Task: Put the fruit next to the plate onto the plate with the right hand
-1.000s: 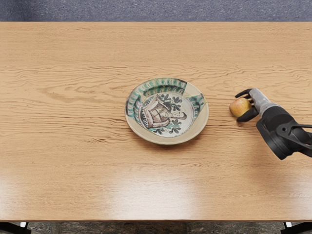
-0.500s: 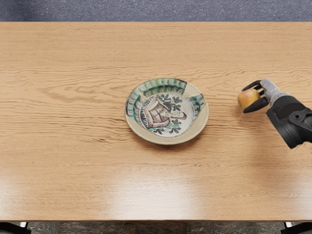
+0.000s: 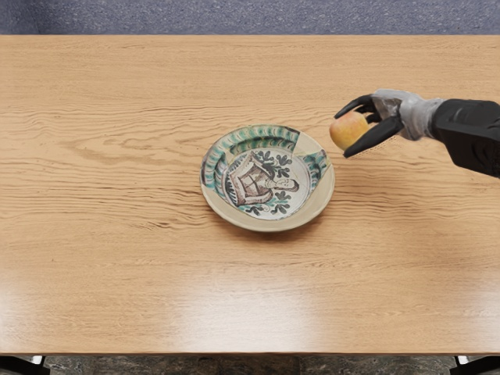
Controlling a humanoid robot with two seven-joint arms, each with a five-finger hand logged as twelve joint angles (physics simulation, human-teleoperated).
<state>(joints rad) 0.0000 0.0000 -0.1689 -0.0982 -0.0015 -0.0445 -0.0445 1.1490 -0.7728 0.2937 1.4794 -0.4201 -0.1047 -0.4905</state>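
Note:
A yellow-orange fruit hangs in the air just right of the plate's upper right rim, with my right hand shut on it. Dark fingers wrap over and under the fruit. The arm reaches in from the right edge. The painted plate, cream with green and brown patterns, lies at the middle of the wooden table and holds nothing. A faint shadow of the arm falls on the wood right of the plate. My left hand does not show.
The wooden table fills the view, its far edge meeting a grey-blue floor at the top. Nothing else stands on it.
My right hand lifted the fruit off the table and carried it up and to the left, from well right of the plate to just beside its rim.

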